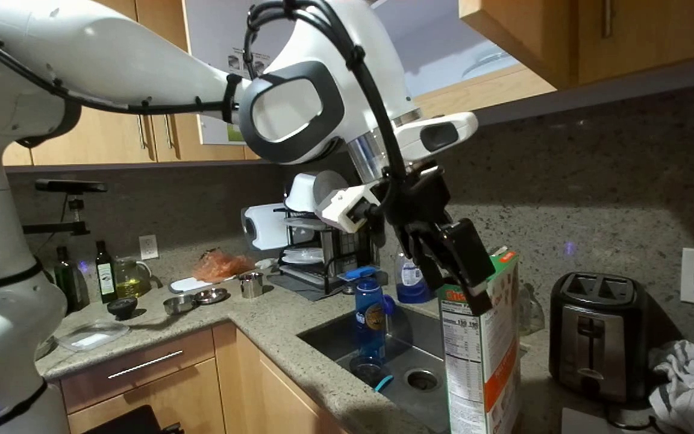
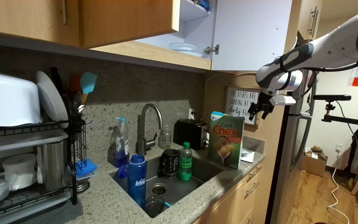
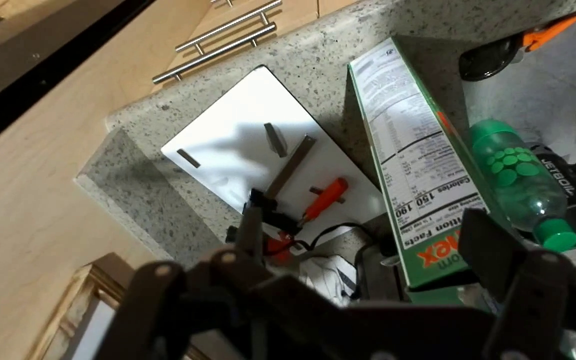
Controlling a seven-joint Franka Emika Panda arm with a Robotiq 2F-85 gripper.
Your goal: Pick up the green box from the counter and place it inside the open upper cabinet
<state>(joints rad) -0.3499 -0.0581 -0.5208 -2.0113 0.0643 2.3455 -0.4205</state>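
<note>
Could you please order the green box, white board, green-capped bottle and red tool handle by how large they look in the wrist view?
1. The green box and white board: too alike to rank.
2. The green-capped bottle.
3. The red tool handle, clearly smallest.

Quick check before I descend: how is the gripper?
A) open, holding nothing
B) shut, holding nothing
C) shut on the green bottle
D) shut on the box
A: in the wrist view the gripper has its fingers wide apart with nothing clamped, and the box stands on the counter.
</note>
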